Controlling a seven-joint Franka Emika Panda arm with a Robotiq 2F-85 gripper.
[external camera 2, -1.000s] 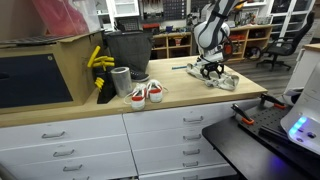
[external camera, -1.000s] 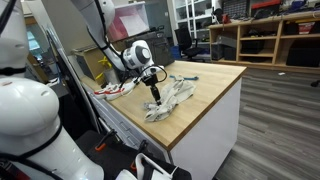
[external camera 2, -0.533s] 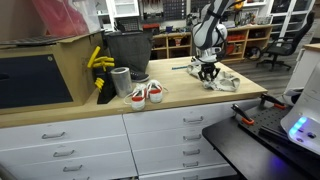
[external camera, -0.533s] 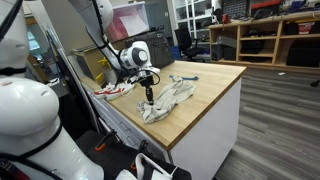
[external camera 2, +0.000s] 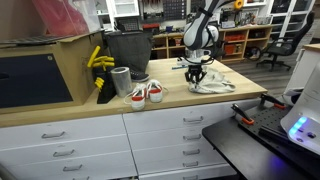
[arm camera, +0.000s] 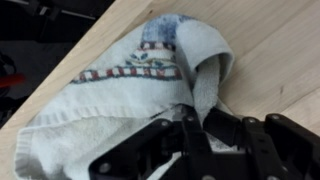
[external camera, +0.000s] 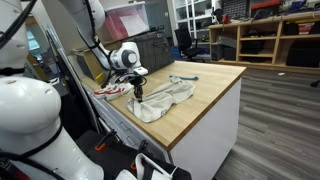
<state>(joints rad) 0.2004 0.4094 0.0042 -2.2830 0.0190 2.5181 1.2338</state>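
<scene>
**Workshop counter, towel in the pinch**

Closed nearly tight, the gripper (arm camera: 210,128) pinches a raised fold of the white towel (arm camera: 120,95) with a striped border. The rest of the towel lies crumpled on the wooden countertop (external camera: 210,90). Red-and-white sneakers (external camera 2: 146,94) sit close together, beside a black bin (external camera 2: 127,50).

**Workshop with a wooden bench and open shelving**

The bench (external camera 2: 60,108) under the end effector (external camera 2: 194,72) has a pale wooden top over white drawers (external camera 2: 170,130). Beyond the end effector stand open wooden shelves (external camera: 270,40) and a black office chair (external camera: 186,42). A grey plank floor (external camera: 275,115) spreads beside the bench.
</scene>
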